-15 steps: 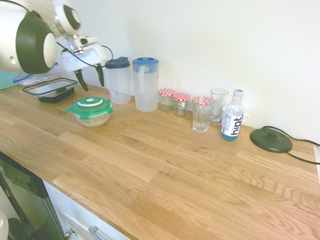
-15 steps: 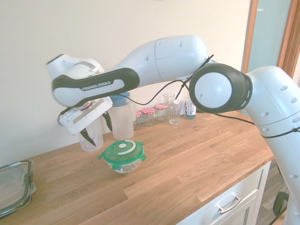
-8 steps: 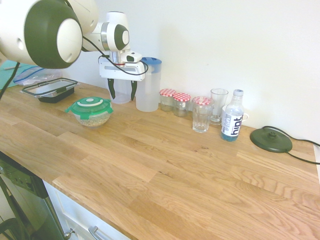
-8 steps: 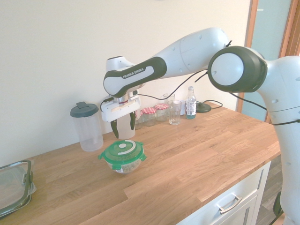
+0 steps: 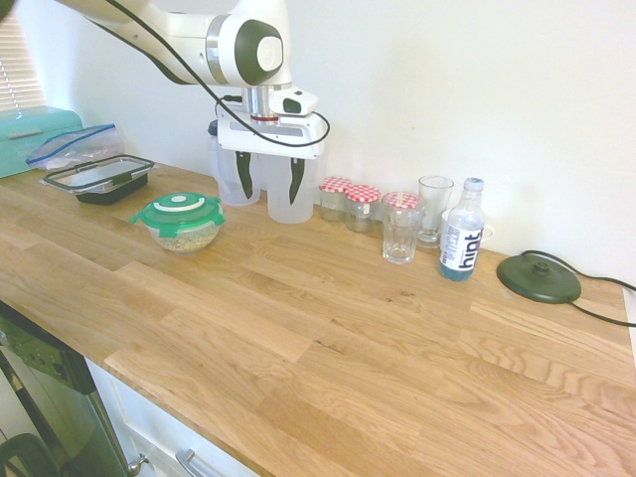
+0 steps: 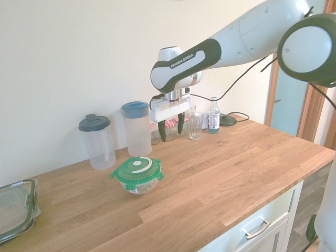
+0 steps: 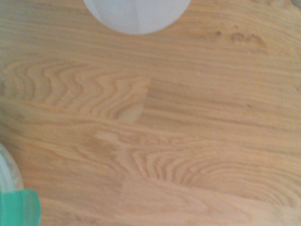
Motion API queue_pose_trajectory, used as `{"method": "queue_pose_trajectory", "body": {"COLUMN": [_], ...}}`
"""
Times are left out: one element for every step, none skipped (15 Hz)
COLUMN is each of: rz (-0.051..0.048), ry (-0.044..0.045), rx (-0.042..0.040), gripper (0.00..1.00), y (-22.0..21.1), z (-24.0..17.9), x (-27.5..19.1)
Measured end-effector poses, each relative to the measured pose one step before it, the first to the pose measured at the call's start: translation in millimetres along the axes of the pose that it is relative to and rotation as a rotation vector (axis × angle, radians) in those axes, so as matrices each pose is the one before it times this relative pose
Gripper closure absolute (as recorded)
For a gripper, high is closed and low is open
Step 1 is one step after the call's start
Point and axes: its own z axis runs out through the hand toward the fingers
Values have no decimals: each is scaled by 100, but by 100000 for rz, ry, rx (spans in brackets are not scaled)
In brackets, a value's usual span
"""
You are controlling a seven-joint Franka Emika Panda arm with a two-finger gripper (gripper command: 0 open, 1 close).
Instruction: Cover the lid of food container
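Hanging above the wooden counter [image 5: 328,318], the gripper [image 5: 268,177] [image 6: 170,127] has its fingers spread wide w/ nothing between them, touching nothing. Lid [image 5: 177,210] [image 6: 136,169] sits on the food container [image 5: 182,237] [image 6: 137,186], down & off to one side of the claw, well apart. Two clear jugs [image 6: 137,128] stand just behind it.

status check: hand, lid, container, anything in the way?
Hand open, empty, above the counter by the jugs. Lid sits on food container, hand clear of both. Nothing between them.
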Motion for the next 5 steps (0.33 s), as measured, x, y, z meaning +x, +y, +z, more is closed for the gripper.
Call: {"method": "queue_pose_trajectory", "body": {"rz": [1300, 1295, 1253, 1074, 427], "ry": [43, -279, -486, -292, -242], "rx": [-440, -544, -587, -342, -250], "gripper": [0, 0, 0, 0, 0], "y": [1552, 1550, 1560, 1550, 1408], "z": [95, 301, 493, 604, 723], "x": [-715, -739, -770, -828, -868]}}
